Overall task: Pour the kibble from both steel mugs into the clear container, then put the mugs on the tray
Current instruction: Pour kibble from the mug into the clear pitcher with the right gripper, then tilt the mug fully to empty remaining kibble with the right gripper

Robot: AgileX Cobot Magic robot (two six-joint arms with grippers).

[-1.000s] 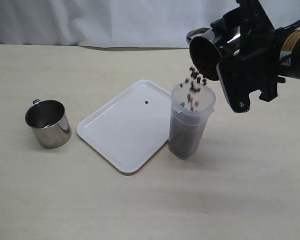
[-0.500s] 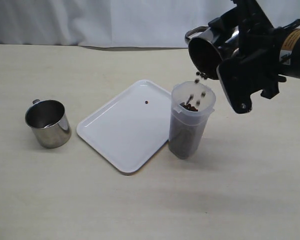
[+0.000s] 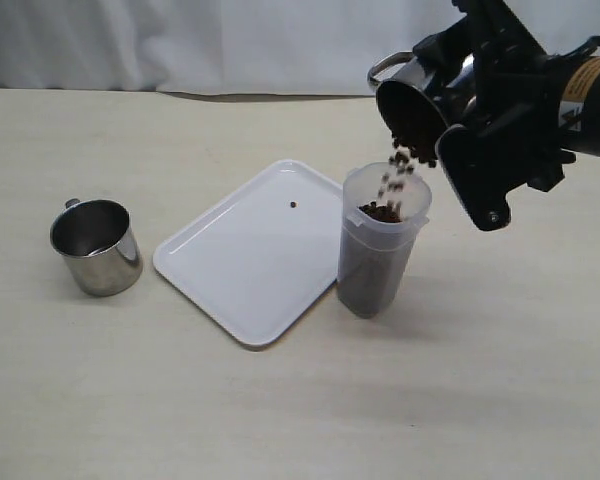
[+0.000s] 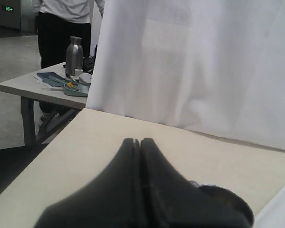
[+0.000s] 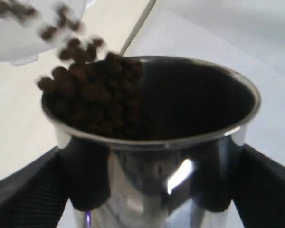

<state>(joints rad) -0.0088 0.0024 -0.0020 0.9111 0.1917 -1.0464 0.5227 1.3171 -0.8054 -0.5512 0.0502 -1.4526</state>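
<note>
Exterior view: two steel mugs, one clear container (image 3: 378, 262), one tray (image 3: 242, 262), one desk (image 3: 180, 400). Left mug (image 3: 96, 247) upright on the desk, near the tray but apart from it. Tilted mug (image 3: 412, 108) up in the right tool (image 3: 458, 118), jaws wide around its body, mouth turned down over the container. Kibble (image 3: 401, 172) in the air between mug and container; container upright just beside the tray edge, filled almost to the rim. One single pellet (image 3: 294, 205) on the tray.

Left wrist view: left tool (image 4: 140, 154) fully closed, fingers pressed together, nothing between them. Behind it, the rim of the left mug and a tray corner.

Right wrist view: tilted mug clamped between two black fingers (image 5: 23, 190), one on each side. Kibble heaped on one side inside, some pellets blurred beyond the rim.
</note>
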